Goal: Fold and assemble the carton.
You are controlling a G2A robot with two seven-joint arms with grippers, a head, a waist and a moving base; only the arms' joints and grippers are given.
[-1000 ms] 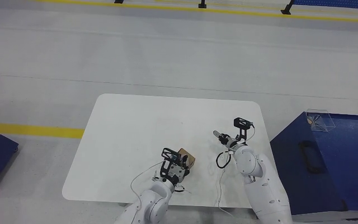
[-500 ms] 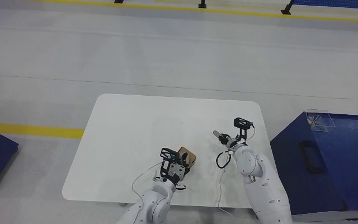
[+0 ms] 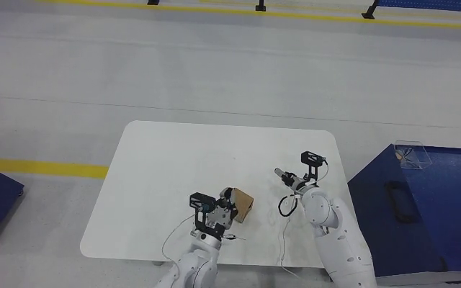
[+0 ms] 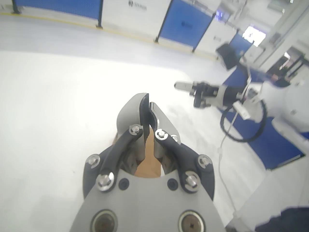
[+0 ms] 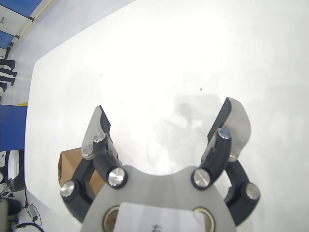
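Note:
A small brown carton (image 3: 242, 205) stands near the front edge of the white table (image 3: 180, 158). My left gripper (image 3: 225, 203) is at the carton's left side. In the left wrist view that gripper (image 4: 147, 102) is shut, and a strip of the carton's cardboard (image 4: 147, 163) shows through the gap between its fingers. To the right of the carton, apart from it, my right gripper (image 3: 278, 172) hovers over bare table. The right wrist view shows this gripper (image 5: 164, 112) open and empty, the carton (image 5: 68, 161) partly hidden behind one finger. It also shows from the side (image 4: 183, 86) in the left wrist view.
A blue cabinet (image 3: 410, 209) stands just off the table's right edge. A black cable loop (image 3: 287, 205) hangs by the right arm. The table's back and left parts are bare white surface.
My left arm's wrist has swung to the left while its fingers stay at the carton, which has turned slightly. The right arm has kept still.

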